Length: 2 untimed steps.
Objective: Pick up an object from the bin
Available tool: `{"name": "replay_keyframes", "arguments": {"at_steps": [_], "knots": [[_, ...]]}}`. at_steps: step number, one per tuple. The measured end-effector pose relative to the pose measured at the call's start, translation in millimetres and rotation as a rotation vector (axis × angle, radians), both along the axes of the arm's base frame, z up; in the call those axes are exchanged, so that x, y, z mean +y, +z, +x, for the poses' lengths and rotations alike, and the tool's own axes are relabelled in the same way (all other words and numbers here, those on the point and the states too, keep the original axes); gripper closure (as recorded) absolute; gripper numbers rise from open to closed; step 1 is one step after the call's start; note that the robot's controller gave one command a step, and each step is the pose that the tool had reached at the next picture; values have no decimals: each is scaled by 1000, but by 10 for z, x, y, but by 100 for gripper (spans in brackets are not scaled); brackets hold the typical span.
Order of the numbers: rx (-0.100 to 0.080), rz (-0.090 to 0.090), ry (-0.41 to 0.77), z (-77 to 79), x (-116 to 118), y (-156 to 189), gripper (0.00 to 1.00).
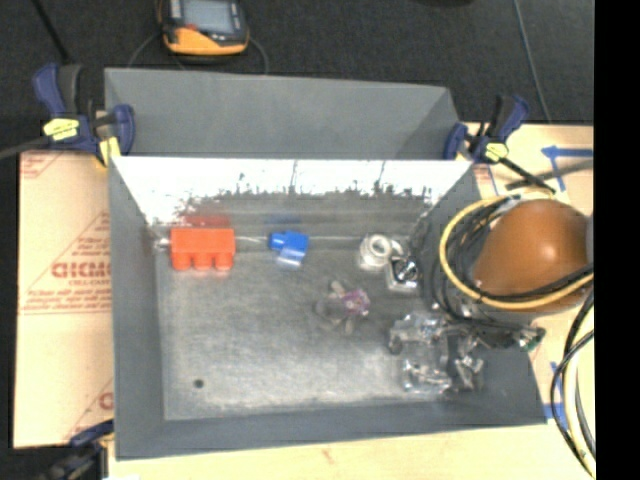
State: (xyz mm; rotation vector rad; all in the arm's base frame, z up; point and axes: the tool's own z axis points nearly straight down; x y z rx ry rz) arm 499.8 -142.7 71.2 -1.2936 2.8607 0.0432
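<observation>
- Down in the near right corner of the grey bin (pixel 250 368), the pincer (pixel 436 356) sits low over the floor, close to both the right wall and the near wall.
- Whether it is spread or pressed together I cannot tell. Its metal parts run into a dark tangle there, and whether it pinches anything cannot be made out either.
- The arm (pixel 470 313) comes in from the right across the bin's rim, its wrist under a rounded orange cover (pixel 525 248) ringed by a yellow-and-black cable.
- The thing nearest the pincer is a small purplish-grey piece (pixel 346 301). It lies on the floor about mid-bin, to the pincer's left and a little farther back — apart from it, not touching.
- Farther back, near the rear wall, lies a roundish white-and-silver piece (pixel 375 251), with a small dark-and-silver piece (pixel 403 271) just beside it on the right, close under the arm.
- Left of these along the rear wall is a small blue piece (pixel 289 247).
- Left again, toward the back left corner, is an orange block (pixel 202 248) with rounded bumps on its near edge.
</observation>
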Motion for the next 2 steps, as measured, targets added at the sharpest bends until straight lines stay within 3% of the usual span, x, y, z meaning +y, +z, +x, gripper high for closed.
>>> {"name": "replay_keyframes", "arguments": {"at_steps": [1,2], "knots": [[-21,-15,258,-250,38,23,0],[-26,-8,259,-238,78,23,100]]}}
